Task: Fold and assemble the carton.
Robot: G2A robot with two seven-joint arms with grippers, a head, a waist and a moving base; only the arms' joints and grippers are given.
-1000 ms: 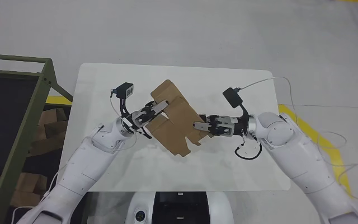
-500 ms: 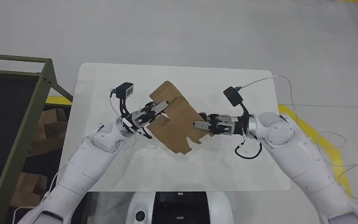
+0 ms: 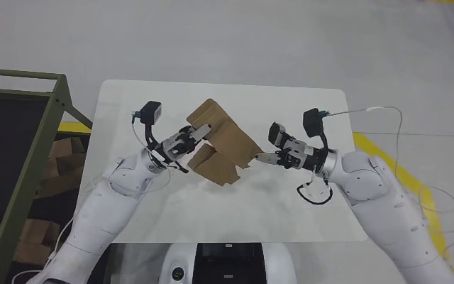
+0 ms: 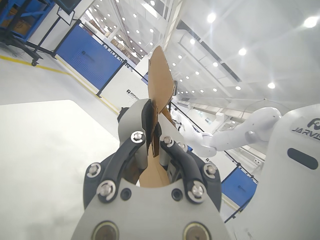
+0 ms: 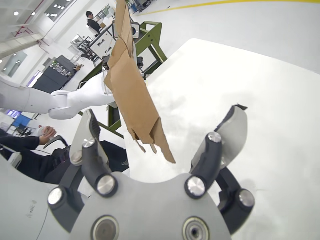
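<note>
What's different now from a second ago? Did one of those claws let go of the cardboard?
Yes. The right gripper let go of the carton: it opened and drew back toward its own side. The carton swung up and turned more on edge. The left gripper stayed shut on the carton's other side, in roughly the same place over the table.

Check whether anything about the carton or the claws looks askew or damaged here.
The carton hangs tilted, clamped only by the left claw; the right claw is open, not touching it. Its corner nearest that claw looks ragged, possibly torn.
</note>
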